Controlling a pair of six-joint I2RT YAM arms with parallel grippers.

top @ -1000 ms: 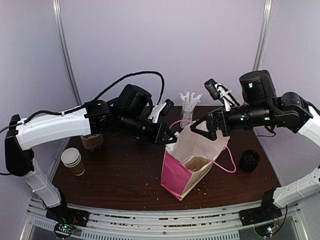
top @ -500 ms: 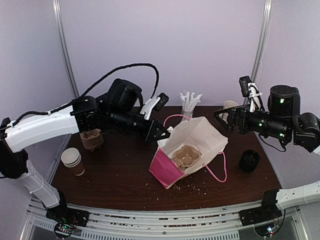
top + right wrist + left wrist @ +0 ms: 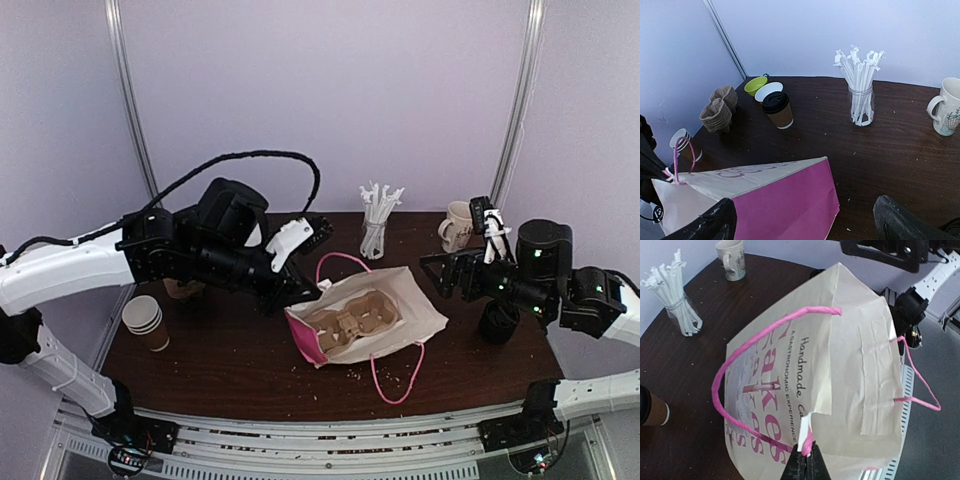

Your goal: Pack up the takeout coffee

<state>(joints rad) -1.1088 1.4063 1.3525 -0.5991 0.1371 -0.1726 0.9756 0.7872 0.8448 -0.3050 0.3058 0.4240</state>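
The takeout coffee [image 3: 777, 109], a brown cup with a black lid, stands on the table's far left; its edge shows in the left wrist view [image 3: 651, 411], and my left arm hides it from the top camera. The cream and pink paper bag [image 3: 405, 300] lies tipped on its side, with a cardboard cup carrier [image 3: 350, 320] inside. My left gripper [image 3: 303, 293] is shut on the bag's pink handle at the rim [image 3: 807, 457]. My right gripper [image 3: 432, 278] is wide open just right of the bag, its fingers [image 3: 705, 225] apart.
A glass of wrapped straws [image 3: 377, 222] and a mug [image 3: 460, 226] stand at the back. A black stack of lids [image 3: 498, 322] sits right, and lidless cups [image 3: 147, 322] left. Stacked cup carriers [image 3: 717, 112] and a green bowl [image 3: 755, 85] sit beside the coffee.
The bag went from upright to lying on its side, dragged left by my left gripper. My right gripper drew back right and lower.
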